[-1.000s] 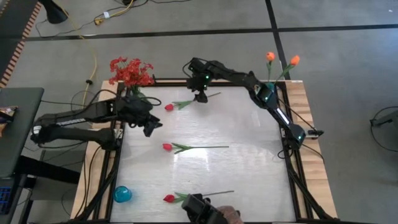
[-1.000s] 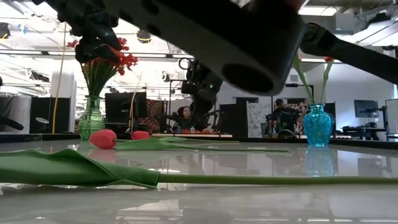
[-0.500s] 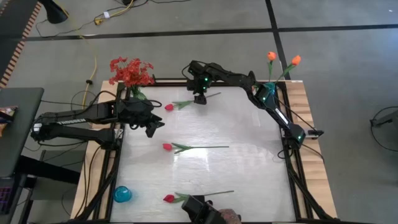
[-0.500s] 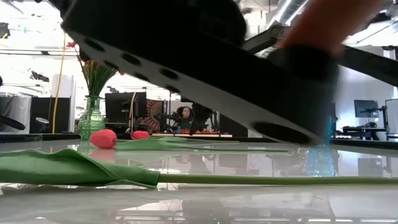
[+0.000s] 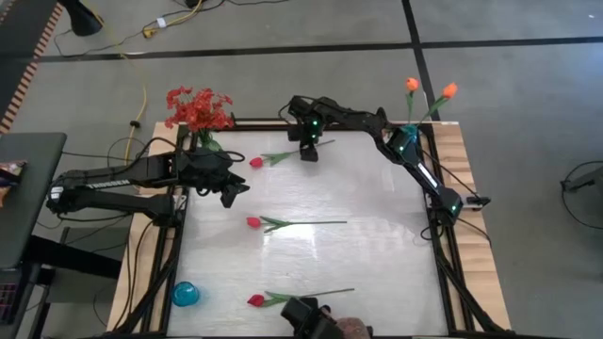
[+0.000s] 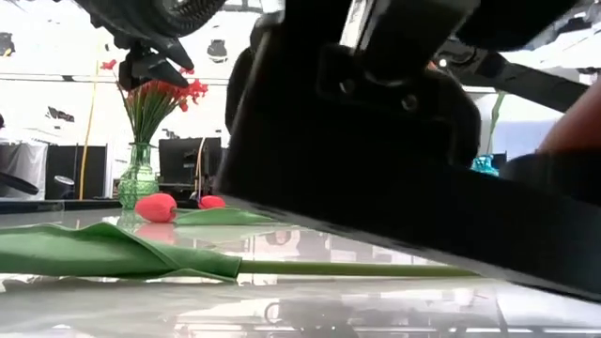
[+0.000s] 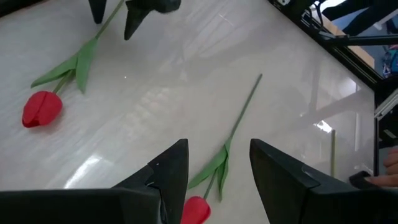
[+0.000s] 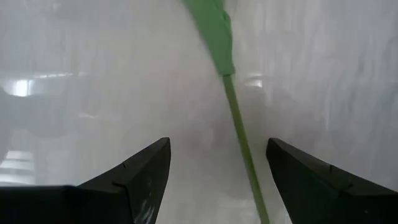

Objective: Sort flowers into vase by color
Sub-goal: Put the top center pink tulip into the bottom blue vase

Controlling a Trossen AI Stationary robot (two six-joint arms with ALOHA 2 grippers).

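Observation:
Three pinkish-red tulips lie flat on the white table: a far one [image 5: 254, 162], a middle one [image 5: 252, 222] and a near one [image 5: 255, 300]. Red sprays [image 5: 198, 108] stand in a green vase [image 6: 138, 178] at the far left corner. Two orange tulips [image 5: 429, 89] stand in a blue vase [image 5: 412, 129] at the far right corner. My right gripper [image 5: 308, 149] hangs open over the far tulip's stem [image 8: 239, 134], one finger on each side and clear of it. My left gripper [image 7: 214, 168] waits open above the table's left side, over the middle tulip's bloom [image 7: 196, 211].
A small blue container [image 5: 186, 294] stands at the near left corner. At the near edge a person's hand [image 5: 350, 328] holds a dark object [image 5: 306, 320], which blocks most of the low view. Bare table lies between the tulips and on the right side.
My right gripper has edged a little toward the near edge and onto the far tulip's stem, staying open. The dark object at the near edge has shifted and now covers most of the low view. The tulips lie where they were.

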